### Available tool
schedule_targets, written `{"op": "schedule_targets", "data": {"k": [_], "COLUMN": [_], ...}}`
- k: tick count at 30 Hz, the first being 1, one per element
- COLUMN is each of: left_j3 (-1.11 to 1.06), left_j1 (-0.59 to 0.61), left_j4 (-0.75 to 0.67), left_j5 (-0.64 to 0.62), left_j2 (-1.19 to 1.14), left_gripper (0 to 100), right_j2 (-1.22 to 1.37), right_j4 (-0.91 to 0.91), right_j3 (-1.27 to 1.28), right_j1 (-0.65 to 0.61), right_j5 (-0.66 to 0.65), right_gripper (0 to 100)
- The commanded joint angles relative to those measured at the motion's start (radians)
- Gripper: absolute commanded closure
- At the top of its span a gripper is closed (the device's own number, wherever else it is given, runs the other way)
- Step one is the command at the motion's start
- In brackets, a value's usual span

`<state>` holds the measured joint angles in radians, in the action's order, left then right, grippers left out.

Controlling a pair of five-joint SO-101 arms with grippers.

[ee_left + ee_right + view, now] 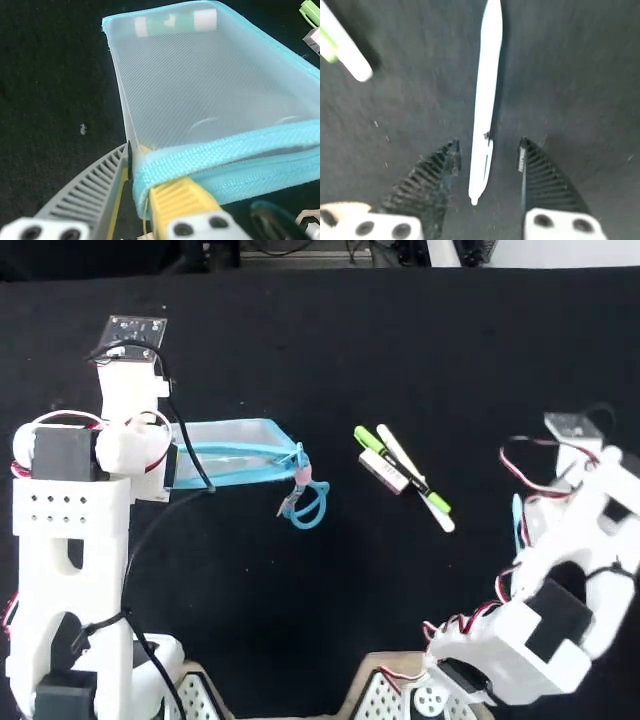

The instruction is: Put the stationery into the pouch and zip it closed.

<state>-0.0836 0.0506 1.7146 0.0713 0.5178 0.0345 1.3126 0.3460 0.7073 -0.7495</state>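
clamps narrow on a corner of the pouch (210, 90), at its blue zipper band, with the left gripper (139, 167). through the mesh, at the pouch's far end, a green and white stick (175, 22). beyond that end, apart from the pouch, two pens (410, 478) crossed, just beside a small eraser (378, 470). still farther from the pouch, right gripper (488, 145) spread wide, astride a pale pen (487, 90) flat on the black table (580, 75), gaps on both sides.

The right gripper (488, 145) hovers over the black table (580, 75), its dark ribbed fingers (437, 170) spread apart. A white pen (487, 90) lies lengthwise in the gap between them. Farther off lie two other items, the rounded end of a white pen and the green end of another across it.
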Motion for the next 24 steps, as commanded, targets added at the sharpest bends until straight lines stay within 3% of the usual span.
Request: {"op": "schedule_targets", "data": {"k": [1,9,21,24], "left_j3": [0.005,0.005,0.005,0.005], "left_j1": [-0.005,-0.005,-0.005,-0.005], "left_j4": [0.008,0.008,0.008,0.008], "left_j5": [0.000,0.000,0.000,0.000], "left_j2": [0.029,0.029,0.029,0.029], "left_gripper": [97,97,97,97], "right_j2": [0.008,0.156,0.269,0.294], "right_j4": [-0.078,-0.279,-0.305,-0.362], "right_j3": [-0.061,-0.068,-0.101,-0.096], "right_j1": [-0.094,-0.123,-0.104,-0.104], "right_j5": [0.032,0.025,0.002,0.005], "right_gripper": [81.5,81.5,81.5,87.6]}}
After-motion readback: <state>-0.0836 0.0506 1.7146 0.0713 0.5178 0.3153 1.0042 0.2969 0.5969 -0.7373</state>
